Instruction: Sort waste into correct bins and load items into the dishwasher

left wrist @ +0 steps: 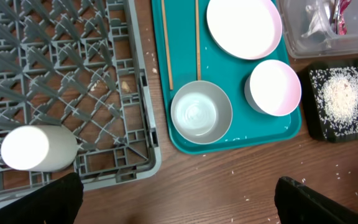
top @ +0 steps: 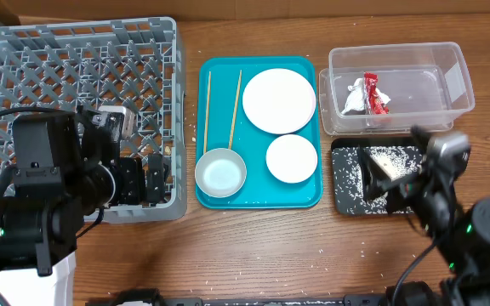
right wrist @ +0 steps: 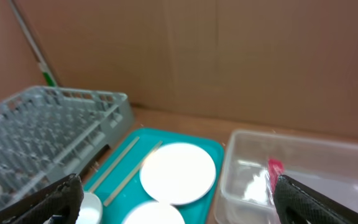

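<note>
The grey dish rack [top: 75, 59] stands at the left, and a small white cup [left wrist: 36, 148] lies on its side inside it. The flat teal tray [top: 313, 197] holds the large plate [top: 278, 100], the small white dish [top: 292, 158], the grey bowl [top: 220, 172] and two chopsticks [top: 234, 109]. The red and silver wrapper [top: 370, 93] lies in the clear tub [top: 449, 76]. The black tray [top: 347, 183] holds loose rice. My left gripper [top: 147, 178] is open and empty over the rack's front right corner. My right gripper [top: 381, 174] is open and empty above the black tray.
Loose rice grains are scattered on the wooden table in front of the teal tray [left wrist: 241, 186]. A cardboard wall [right wrist: 229, 56] stands behind the table. The rack [left wrist: 73, 74] and teal tray [left wrist: 291, 127] sit close side by side.
</note>
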Robot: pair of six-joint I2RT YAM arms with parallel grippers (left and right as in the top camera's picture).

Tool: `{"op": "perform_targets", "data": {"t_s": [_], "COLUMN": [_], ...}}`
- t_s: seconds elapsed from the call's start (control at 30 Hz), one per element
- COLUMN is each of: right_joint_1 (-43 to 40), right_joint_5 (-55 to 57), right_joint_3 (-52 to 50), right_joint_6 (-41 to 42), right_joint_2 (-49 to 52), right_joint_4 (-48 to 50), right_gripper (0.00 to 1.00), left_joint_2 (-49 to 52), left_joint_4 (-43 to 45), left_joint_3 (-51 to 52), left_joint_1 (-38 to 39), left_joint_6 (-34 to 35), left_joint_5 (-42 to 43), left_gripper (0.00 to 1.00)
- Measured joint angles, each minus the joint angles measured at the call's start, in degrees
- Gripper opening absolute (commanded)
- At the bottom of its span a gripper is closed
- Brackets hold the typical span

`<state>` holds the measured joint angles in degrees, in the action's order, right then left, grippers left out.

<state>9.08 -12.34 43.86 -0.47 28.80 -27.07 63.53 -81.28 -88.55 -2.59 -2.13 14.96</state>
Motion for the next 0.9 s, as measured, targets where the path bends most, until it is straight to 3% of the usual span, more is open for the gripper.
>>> {"op": "perform_targets", "data": {"t_s": [0.27, 0.5, 0.63, 0.9], "right_joint_1": [-0.07, -0.07, -0.04, -0.04], "right_joint_5": [6.27, 7.87, 7.93, 7.91], "right_joint_3": [-23.32, -40.26, -42.82, -42.82], "right_joint_6": [-0.61, -0.79, -0.83, -0.83], "right_joint_2": [-18.86, -27.52, -27.91, -27.96], "right_joint_4": [10.4, 22.4, 26.4, 22.4], "right_gripper": [1.0, 1.0, 1.0, 1.0], "left_joint_2": [2.38, 4.85, 6.97, 11.08], "left_joint_4": [0.02, 0.02, 0.04, 0.04], "left_joint_3": [-0.02, 0.0, 0.0, 0.0], "left_joint_1": [0.0, 0.0, 0.0, 0.0], "left_joint_6": [0.0, 0.0, 0.0, 0.0], "left_joint_5": [0.0, 0.0, -0.02, -0.02], "left_gripper": [1.0, 1.0, 1.0, 1.0]}}
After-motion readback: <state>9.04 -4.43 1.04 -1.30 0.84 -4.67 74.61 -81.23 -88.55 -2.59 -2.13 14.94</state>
